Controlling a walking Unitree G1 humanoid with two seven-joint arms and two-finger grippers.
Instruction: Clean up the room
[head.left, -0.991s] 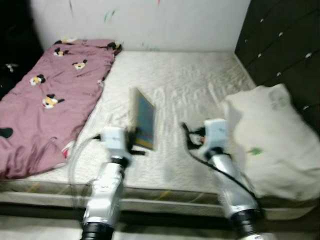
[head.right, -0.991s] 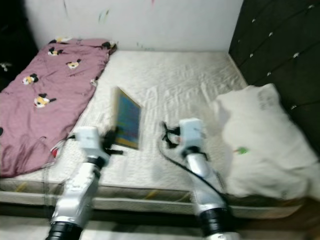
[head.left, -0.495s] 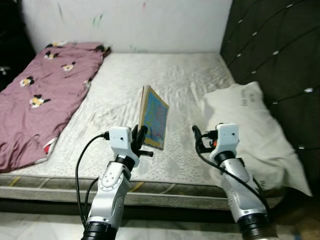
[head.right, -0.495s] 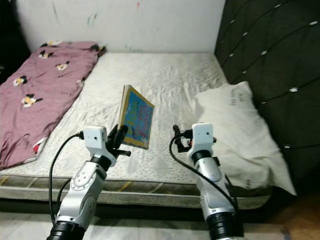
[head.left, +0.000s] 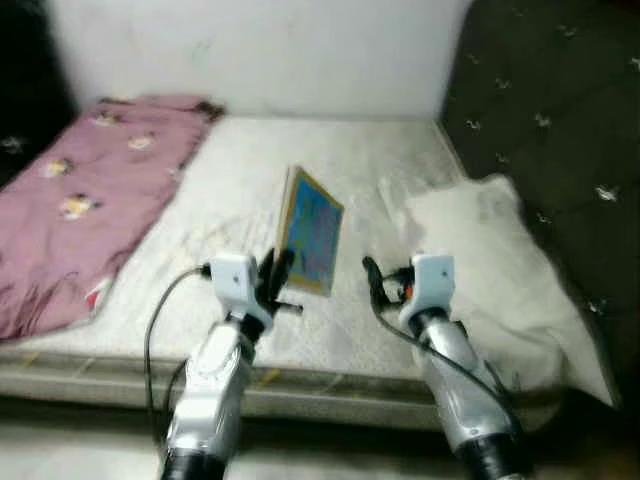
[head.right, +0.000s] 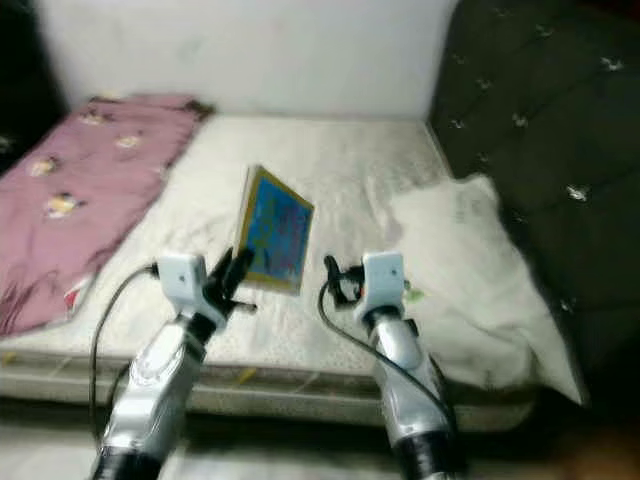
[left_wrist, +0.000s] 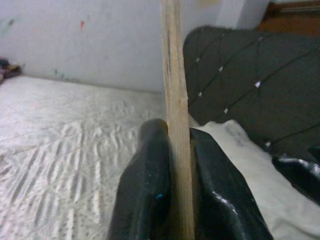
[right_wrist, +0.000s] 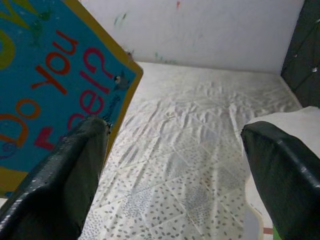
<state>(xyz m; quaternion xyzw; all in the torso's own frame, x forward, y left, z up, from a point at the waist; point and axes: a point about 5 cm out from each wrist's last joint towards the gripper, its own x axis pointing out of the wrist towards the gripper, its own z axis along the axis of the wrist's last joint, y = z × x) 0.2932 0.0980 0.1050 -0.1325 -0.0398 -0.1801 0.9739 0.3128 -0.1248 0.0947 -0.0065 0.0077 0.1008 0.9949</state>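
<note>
Wooden board upright above bed (head.left: 240, 190), pinched on its edge by left hand (head.left: 276, 281). Right hand (head.left: 372, 283) beside board, fingers spread wide, empty. Pillow (head.left: 490, 260) right of board.

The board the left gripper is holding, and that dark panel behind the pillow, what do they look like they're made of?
The board looks like thick wood: its edge in the left wrist view is a solid pale slab, and its blue face looks printed and smooth. The left gripper is clamped on it. The dark panel behind the pillow seems padded, leather-like upholstery, quilted in diamonds with small studs.
</note>
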